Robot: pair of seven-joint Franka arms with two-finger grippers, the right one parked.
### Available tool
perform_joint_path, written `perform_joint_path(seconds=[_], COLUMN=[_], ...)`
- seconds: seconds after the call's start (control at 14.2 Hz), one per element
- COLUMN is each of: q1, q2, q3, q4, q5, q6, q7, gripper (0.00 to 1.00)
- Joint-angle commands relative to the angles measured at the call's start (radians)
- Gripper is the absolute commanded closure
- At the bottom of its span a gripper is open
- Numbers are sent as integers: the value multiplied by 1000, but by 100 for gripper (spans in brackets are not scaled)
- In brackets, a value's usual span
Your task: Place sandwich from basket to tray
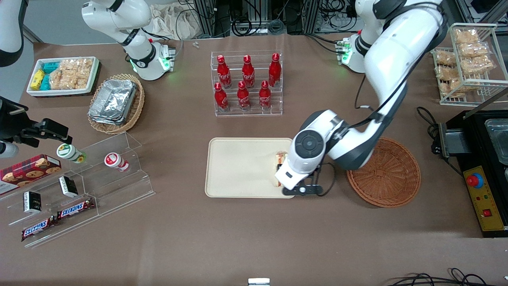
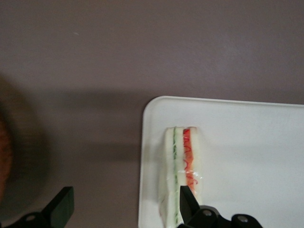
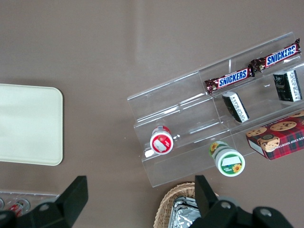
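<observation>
The triangular white-bread sandwich [image 2: 182, 175] with red and green filling lies on the large cream rectangular tray [image 1: 238, 167], near the edge closest to the round reddish-brown wicker basket [image 1: 391, 174]. The hand [image 2: 124, 205] moves well above it, fingers spread wide, gripping nothing.

Sandwich [image 1: 280, 161]: mostly hidden under left arm's wrist in front view; only sliver of bread and filling shows at tray [image 1: 238, 167] end nearest basket [image 1: 387, 174]. In wrist view sandwich [image 2: 181, 173] cut off by frame edge, one end out of sight.

Claw [image 2: 126, 209]: from front, fingers hidden beneath wrist housing; wrist view shows two dark fingertips [image 2: 187, 202] set wide apart, bases cropped.

Basket: rim nearest arm covered by forearm; in wrist view only blurred reddish patch at frame edge.

Tray in wrist view [image 2: 247, 156]: only one corner shows.
</observation>
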Motion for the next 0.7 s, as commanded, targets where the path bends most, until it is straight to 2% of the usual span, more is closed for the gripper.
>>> perform_joint_path(seconds=[0.0,0.35,0.42,0.63], q1=[59,88,120,175], q2=[-73,-138,-150,-187], q3=[-14,-9,-12,-8], q4=[-13,-17,-19,-23], q5=[-61,-78,-80,-155], q6=[-42,-131,-147,-180], q7=[5,54,75,190], gripper=[0,0,0,0])
